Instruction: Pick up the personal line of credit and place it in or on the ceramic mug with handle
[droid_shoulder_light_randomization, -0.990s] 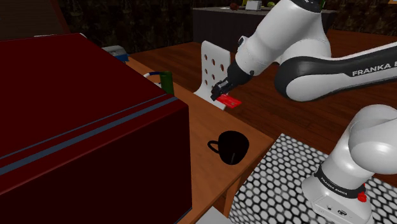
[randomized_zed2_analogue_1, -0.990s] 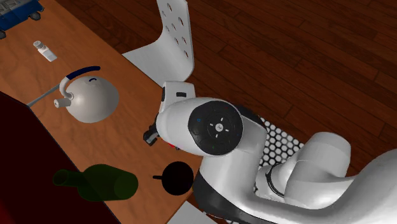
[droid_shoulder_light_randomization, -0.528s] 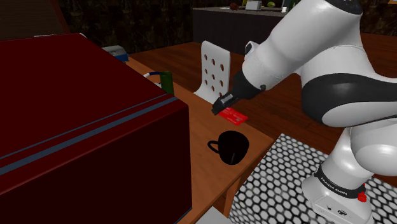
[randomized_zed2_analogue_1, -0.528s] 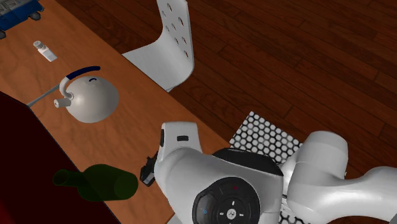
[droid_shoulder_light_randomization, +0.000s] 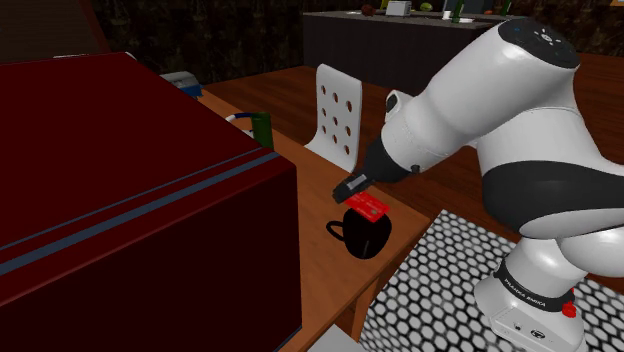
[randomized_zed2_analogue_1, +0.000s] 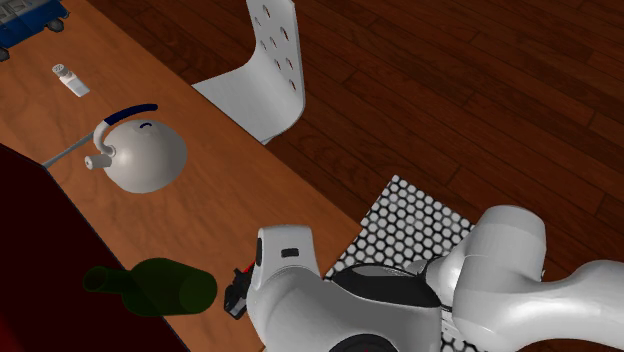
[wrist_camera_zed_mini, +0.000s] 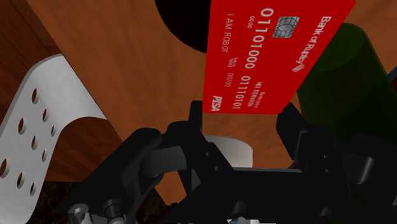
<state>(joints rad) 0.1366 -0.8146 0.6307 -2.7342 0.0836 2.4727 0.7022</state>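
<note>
The black fingers (wrist_camera_zed_mini: 196, 127) are clamped on one short edge of the red rectangular bank card (droid_shoulder_light_randomization: 368, 207), which hangs directly over the mouth of the glossy black handled mug (droid_shoulder_light_randomization: 366, 240) on the brown wooden tabletop (droid_shoulder_light_randomization: 312, 205).

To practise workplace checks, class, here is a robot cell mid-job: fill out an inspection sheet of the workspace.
Surface: wooden table, beside a large dark red block.
Job's things: red card held just above the black mug, as the shoulder view shows it.
Clutter: white kettle, green bottle, shaker.
Gripper: shut on the red card.
Cables: thin grey line off the kettle, maybe a cord.
Surroundings: white chair, dark wood floor.
</note>
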